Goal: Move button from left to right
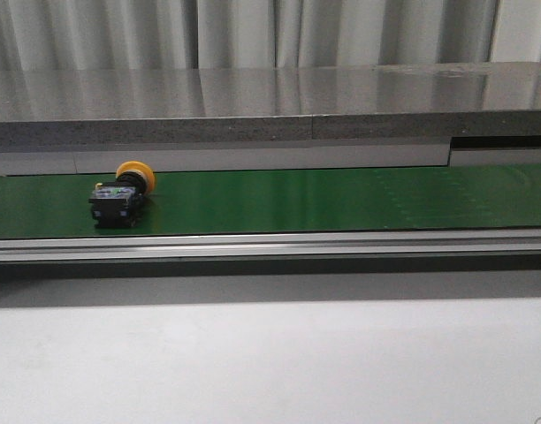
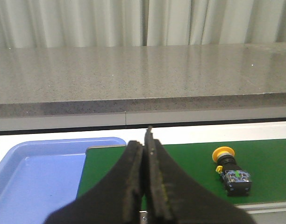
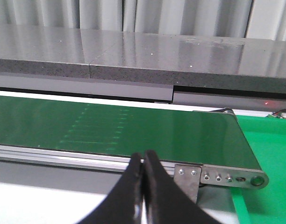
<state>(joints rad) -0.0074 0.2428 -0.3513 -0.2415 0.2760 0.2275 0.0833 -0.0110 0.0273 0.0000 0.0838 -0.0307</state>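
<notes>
Button (image 1: 121, 193) lies sideways, markings blurred.

blue tray (image 2: 35, 177) cut off at frame edge, button (image 1: 120, 196) markings unreadable

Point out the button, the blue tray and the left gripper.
button (image 1: 122, 194): front view, on the neck between the yellow cap and the dark body.
blue tray (image 2: 35, 177): left wrist view, on its bare floor.
left gripper (image 2: 144, 147): left wrist view, between its closed fingertips.

one button (image 1: 120, 195) — one blue tray (image 2: 35, 179)
</notes>
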